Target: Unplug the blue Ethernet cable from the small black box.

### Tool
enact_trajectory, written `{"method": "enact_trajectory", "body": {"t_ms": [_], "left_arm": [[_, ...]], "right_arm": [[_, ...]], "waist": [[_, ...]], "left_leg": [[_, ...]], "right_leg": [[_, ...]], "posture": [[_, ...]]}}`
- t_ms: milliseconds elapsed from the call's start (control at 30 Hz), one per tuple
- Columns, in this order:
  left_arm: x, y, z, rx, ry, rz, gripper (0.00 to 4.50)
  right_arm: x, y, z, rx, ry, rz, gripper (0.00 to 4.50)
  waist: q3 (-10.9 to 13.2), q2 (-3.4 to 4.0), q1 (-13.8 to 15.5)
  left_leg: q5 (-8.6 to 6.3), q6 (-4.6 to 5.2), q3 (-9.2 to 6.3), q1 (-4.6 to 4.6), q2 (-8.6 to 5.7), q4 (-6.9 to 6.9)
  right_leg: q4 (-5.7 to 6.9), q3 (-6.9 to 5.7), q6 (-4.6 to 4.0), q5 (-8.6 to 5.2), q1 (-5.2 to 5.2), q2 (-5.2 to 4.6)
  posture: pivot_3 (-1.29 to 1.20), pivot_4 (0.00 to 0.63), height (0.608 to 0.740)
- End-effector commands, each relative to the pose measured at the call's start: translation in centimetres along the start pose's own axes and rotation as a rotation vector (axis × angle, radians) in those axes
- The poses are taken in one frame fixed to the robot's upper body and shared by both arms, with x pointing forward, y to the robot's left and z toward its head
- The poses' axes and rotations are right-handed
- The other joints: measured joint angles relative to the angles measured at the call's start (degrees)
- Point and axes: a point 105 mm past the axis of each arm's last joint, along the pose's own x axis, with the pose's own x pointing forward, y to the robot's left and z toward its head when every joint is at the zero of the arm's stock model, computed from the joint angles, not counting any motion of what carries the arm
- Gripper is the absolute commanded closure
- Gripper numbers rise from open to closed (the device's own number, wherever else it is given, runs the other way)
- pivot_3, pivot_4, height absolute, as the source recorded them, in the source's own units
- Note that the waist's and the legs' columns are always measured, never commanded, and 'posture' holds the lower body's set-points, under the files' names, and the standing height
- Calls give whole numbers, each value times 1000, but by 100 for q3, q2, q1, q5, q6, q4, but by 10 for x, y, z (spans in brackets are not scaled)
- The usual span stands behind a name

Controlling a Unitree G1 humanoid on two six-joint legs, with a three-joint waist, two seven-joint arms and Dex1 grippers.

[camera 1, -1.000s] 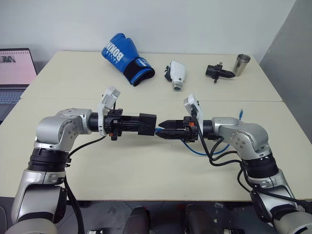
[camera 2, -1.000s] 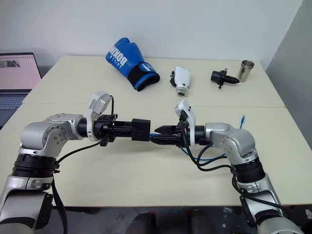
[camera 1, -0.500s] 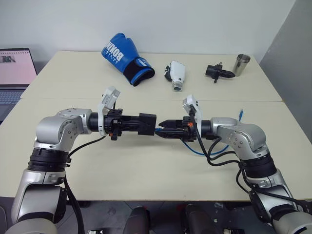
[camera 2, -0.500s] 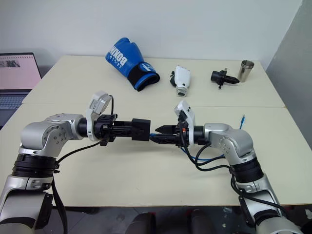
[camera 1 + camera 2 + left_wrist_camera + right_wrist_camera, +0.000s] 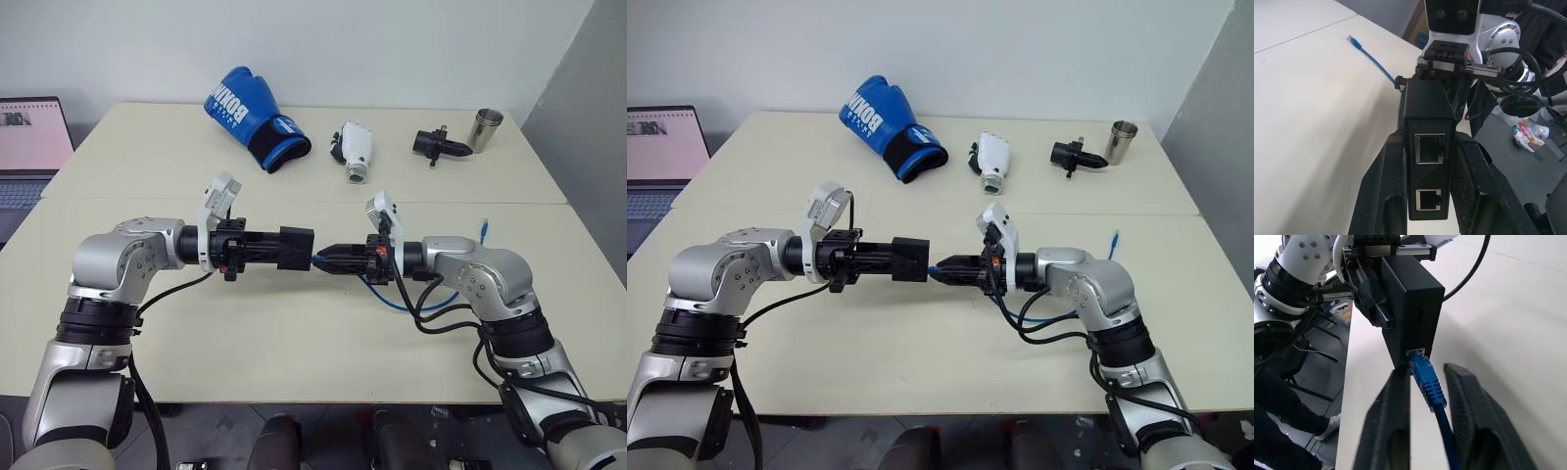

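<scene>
The left gripper (image 5: 286, 248) is clamped on the small black box (image 5: 296, 248), holding it in the air above the front of the table (image 5: 294, 333), with one finger (image 5: 1382, 196) pressed against each side of it. Two sockets show on the end of the box that faces this wrist. The right gripper (image 5: 942, 269) points at the box from the other side. Its two fingers (image 5: 1469, 406) sit on either side of the blue Ethernet cable (image 5: 1431, 387) just behind the plug, drawn in close, but a thin gap shows on each side, so I cannot tell whether they grip it. The plug is still seated in the port in the end of the box that faces the right gripper. From there the cable runs back under the right wrist, loops on the table and ends in a free plug (image 5: 485, 228) near the right edge. Along the far side of the table lie a blue boxing glove (image 5: 250, 117), a white gadget (image 5: 352, 149), a black gadget with prongs (image 5: 436, 144) and a metal cup (image 5: 483, 128). A laptop (image 5: 29, 147) stands to the left.
</scene>
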Motion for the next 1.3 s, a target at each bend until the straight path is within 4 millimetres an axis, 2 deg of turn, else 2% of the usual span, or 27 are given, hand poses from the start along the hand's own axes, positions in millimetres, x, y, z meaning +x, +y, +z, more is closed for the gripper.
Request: {"method": "enact_trajectory", "body": {"t_ms": [33,300,500,600,900,967,1100,1167,1200,1300], "left_arm": [[-4,-6,13,59,-31,-12,3699],[-3,-7,14,51,-38,-28,3700],[-20,-2,27,67,-82,37,3700],[-36,4,32,85,-106,108,3700],[-42,5,18,99,-34,133,3701],[-42,7,20,94,-51,138,3701],[-32,6,22,86,-81,112,3701],[-25,4,21,74,-88,86,3701],[-23,4,21,70,-89,77,3701],[-16,3,18,58,-87,55,3702]], "right_arm": [[-1,4,10,-32,-26,12,4383],[-2,5,8,-33,-12,19,4447],[-19,-10,-8,-25,46,-48,4447],[-37,-23,-15,-6,58,-119,4452],[-56,-34,-7,-8,36,-181,4482],[-57,-31,-1,-11,21,-173,4483],[-49,-7,10,-23,-11,-76,4483],[-42,1,11,-37,-21,-50,3791],[-39,4,12,-41,-24,-44,3671],[-34,10,15,-46,-38,-29,2893]], "waist": [[0,0,0],[0,0,0],[0,0,0],[0,0,-1],[0,0,-1],[0,0,0],[1,0,1],[0,0,2],[0,0,3],[1,0,-8]], "left_leg": [[0,0,0,0,0,0],[0,0,0,0,0,0],[0,0,0,0,0,0],[0,0,0,0,0,0],[0,0,0,-2,0,0],[0,0,0,-2,0,-1],[0,0,0,-3,1,0],[0,0,-1,-5,0,0],[0,0,-1,-5,0,0],[0,0,0,-6,0,0]], "right_leg": [[0,0,0,0,0,0],[0,0,0,0,0,0],[0,0,0,0,0,0],[-1,-1,0,0,0,0],[-1,0,0,0,-2,0],[-1,0,0,0,-2,0],[-1,0,0,0,-2,0],[-2,-1,0,0,-2,0],[-3,-1,0,0,-2,0],[-2,0,0,0,-5,0]], "posture": [[0,150,740],[0,150,740],[0,150,740],[0,150,740],[0,150,740],[0,150,740],[0,150,740],[0,150,740],[0,150,740],[0,150,740]]}}
